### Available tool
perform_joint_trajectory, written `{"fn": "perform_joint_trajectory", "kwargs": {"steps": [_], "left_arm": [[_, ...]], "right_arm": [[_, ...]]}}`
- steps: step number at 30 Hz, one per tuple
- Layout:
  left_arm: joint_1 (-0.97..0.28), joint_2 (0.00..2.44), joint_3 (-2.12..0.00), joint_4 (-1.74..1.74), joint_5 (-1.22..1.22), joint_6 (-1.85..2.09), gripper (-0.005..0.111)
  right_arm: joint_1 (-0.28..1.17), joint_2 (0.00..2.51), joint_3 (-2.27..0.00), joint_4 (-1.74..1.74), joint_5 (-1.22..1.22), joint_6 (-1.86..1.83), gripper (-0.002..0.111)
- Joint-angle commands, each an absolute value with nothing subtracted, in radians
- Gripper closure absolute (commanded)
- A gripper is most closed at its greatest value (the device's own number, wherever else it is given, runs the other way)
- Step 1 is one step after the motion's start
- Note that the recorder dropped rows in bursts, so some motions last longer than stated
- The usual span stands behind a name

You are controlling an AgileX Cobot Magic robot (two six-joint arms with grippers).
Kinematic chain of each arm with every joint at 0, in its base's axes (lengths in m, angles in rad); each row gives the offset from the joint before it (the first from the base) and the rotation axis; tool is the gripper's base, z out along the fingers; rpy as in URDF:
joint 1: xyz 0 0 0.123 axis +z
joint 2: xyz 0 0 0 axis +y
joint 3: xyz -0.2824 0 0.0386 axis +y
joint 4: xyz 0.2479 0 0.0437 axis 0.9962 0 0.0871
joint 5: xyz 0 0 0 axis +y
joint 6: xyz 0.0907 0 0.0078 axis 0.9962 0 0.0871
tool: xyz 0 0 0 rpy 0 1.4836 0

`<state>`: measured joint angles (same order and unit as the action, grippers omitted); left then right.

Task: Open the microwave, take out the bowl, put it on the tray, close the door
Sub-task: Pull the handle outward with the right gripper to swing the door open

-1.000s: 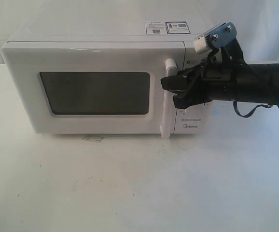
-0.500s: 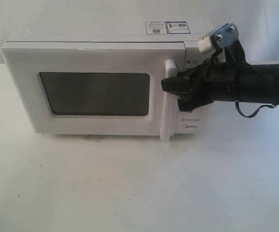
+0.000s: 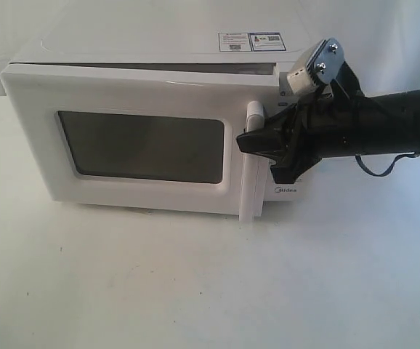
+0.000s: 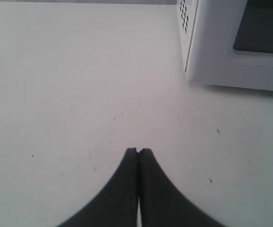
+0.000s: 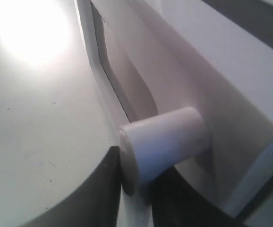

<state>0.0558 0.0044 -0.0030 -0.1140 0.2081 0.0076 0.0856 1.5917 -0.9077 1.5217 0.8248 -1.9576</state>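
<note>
The white microwave (image 3: pixel 144 49) stands at the back of the table. Its door (image 3: pixel 123 91) with the dark window is ajar, with a thin gap along the top edge. My right gripper (image 3: pixel 256 142) is shut on the tall white handle (image 3: pixel 250 185), near its upper end. The right wrist view shows the handle's round post (image 5: pixel 162 139) and the bar gripped between the black fingers (image 5: pixel 101 194). My left gripper (image 4: pixel 138 152) hangs shut and empty above the table, short of the microwave's corner (image 4: pixel 207 61). The bowl is hidden and the tray is out of view.
The white tabletop (image 3: pixel 195 291) spreads in front of the microwave. Stickers (image 3: pixel 252 41) lie on the microwave's top. The right arm's black forearm (image 3: pixel 384 131) covers the control panel, above the Midea logo (image 3: pixel 287 191). A white wall stands behind.
The door has swung out a little at its handle side, showing a gap along the top. My right gripper has moved with the handle towards the front. The left arm's earlier state is not shown.
</note>
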Motion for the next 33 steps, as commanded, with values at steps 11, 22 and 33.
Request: {"fn": "perform_joint_trajectory", "kwargs": {"steps": [11,22,33], "left_arm": [[0.058,0.000,0.000,-0.126,0.208,0.000,0.107],[0.058,0.000,0.000,-0.126,0.208,0.000,0.107],[0.058,0.000,0.000,-0.126,0.208,0.000,0.107]], "right_arm": [[0.098,1.591,-0.912,1.419,0.962,-1.816,0.048],[0.098,1.443,-0.912,0.912,0.938,-1.419,0.046],[0.100,1.301,-0.912,0.941,0.424,-1.251,0.091]]}}
